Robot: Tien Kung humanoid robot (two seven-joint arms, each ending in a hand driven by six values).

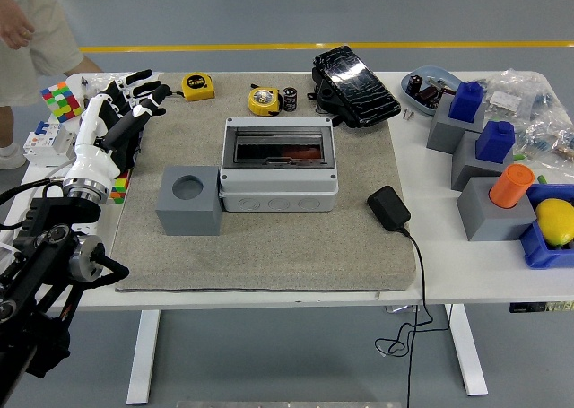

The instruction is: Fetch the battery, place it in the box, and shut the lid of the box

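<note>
My left hand (pixel 121 112) hangs over the table's (pixel 430 269) far left corner, at the edge of the grey mat (pixel 296 242), with its white-and-black fingers (pixel 143 91) spread loosely apart and nothing between them. The black arm behind it comes up from the lower left of the picture. The grey box (pixel 279 164) sits in the middle of the mat with its dark clear lid lying flat across the top, and something reddish shows through the lid, though I cannot make out what it is. A small black battery (pixel 290 99) stands upright on the mat beyond the box, just beside a yellow tape measure (pixel 263 101); a second yellow tape measure (pixel 198 86) lies farther left, near my fingertips but not touching them. A grey block (pixel 189 199) with a round hole in its top stands against the box's left side. A black adapter (pixel 388 208) lies to the right of the box with its cable running off the near edge. A person (pixel 31 31) in light trousers stands at the far left corner, one hand hanging down.
</note>
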